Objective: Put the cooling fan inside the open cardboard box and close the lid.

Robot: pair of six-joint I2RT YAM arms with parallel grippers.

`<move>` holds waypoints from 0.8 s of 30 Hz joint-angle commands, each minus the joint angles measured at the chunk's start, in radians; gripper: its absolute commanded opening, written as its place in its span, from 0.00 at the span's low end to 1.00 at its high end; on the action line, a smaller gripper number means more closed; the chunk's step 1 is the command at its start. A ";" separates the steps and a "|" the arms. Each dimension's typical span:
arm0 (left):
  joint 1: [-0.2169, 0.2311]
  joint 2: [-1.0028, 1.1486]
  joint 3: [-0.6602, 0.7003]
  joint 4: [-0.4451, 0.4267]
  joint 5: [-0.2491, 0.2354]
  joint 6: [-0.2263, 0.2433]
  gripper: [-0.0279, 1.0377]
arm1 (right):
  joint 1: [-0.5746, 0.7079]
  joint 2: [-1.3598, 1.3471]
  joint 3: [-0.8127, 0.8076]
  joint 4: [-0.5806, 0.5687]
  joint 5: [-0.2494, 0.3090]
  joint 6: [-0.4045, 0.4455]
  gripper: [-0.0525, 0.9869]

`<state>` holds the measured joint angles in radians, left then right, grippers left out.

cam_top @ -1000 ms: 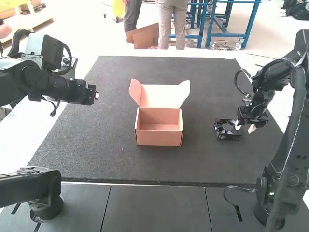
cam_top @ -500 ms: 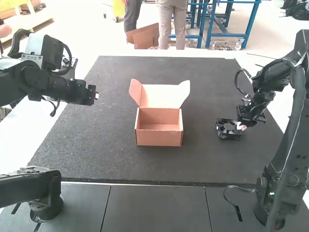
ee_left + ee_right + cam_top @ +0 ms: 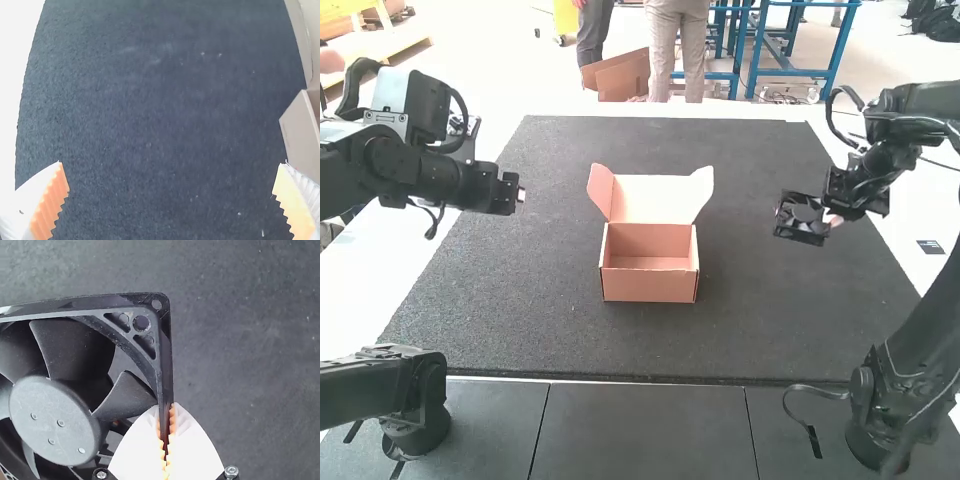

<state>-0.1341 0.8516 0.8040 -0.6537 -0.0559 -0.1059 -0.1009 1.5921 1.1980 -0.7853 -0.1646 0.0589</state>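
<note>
— What is the right hand (image 3: 833, 219) doing?

— It is clenched on the cooling fan (image 3: 801, 222). In the right wrist view its white fingers (image 3: 195, 452) pinch one thin side of the fan's black frame, close to a corner, with the orange pads pressed against the frame from both sides. The fan hangs from that grip at a tilt, its blades and hub facing the wrist camera.

— Where is the fan in relation to the cardboard box (image 3: 650, 263)?

— To the right of it and well apart, held up above the black mat (image 3: 510, 290) that covers the worktop. The box stands near the middle of the mat with its lid (image 3: 655, 196) raised at the back.

— And the left hand (image 3: 516, 193)?

— Released and holding nothing. In the left wrist view its two fingers (image 3: 46, 201) stand far apart over bare mat, and a corner of the box shows just beyond one of them. In the high view the hand hovers left of the box, not touching it.

— What differs from a second ago?

— Then the fan rested on the mat to the right of the box, with the right hand down at it. Since then the right arm has risen and carried the fan up off the mat. The left arm and the box have kept their places.
</note>
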 commanded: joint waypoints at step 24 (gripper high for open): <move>-0.007 -0.032 -0.025 0.032 -0.002 0.014 0.94 | 0.552 -0.123 0.325 -0.184 -0.003 0.424 0.05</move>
<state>-0.1341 0.8478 0.7940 -0.6277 -0.0559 -0.1013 0.4168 1.4448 1.4799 -0.9668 -0.1585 0.4408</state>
